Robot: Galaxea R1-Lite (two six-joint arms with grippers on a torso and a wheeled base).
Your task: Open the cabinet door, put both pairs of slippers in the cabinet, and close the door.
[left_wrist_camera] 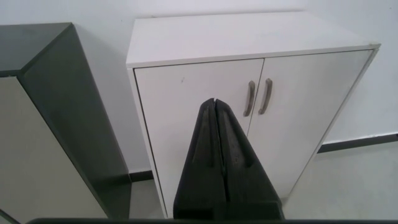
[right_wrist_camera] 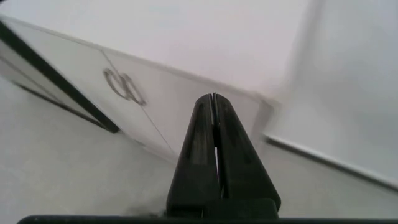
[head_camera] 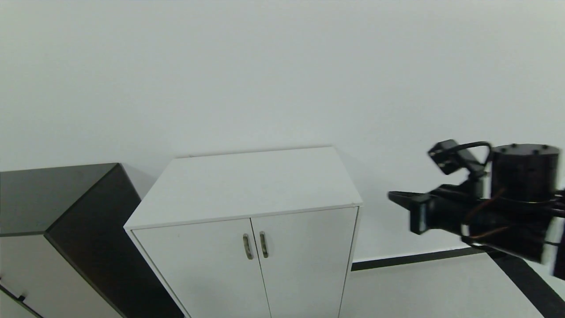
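White cabinet set against the far wall, both doors shut, two metal handles side by side at the centre seam. Just beside it on the left, a dark cabinet; along the wall's foot to the right, a black baseboard. Right gripper held off to the cabinet's right, fingers pressed together on nothing. Left gripper near, facing the left door, apart from it, likewise closed and empty.

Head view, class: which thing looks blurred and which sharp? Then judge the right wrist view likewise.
Head view: the right arm is smeared, the cabinet crisp under even, soft light. Right wrist view: the right pincer is sharp, the cabinet and handles behind it blurred.
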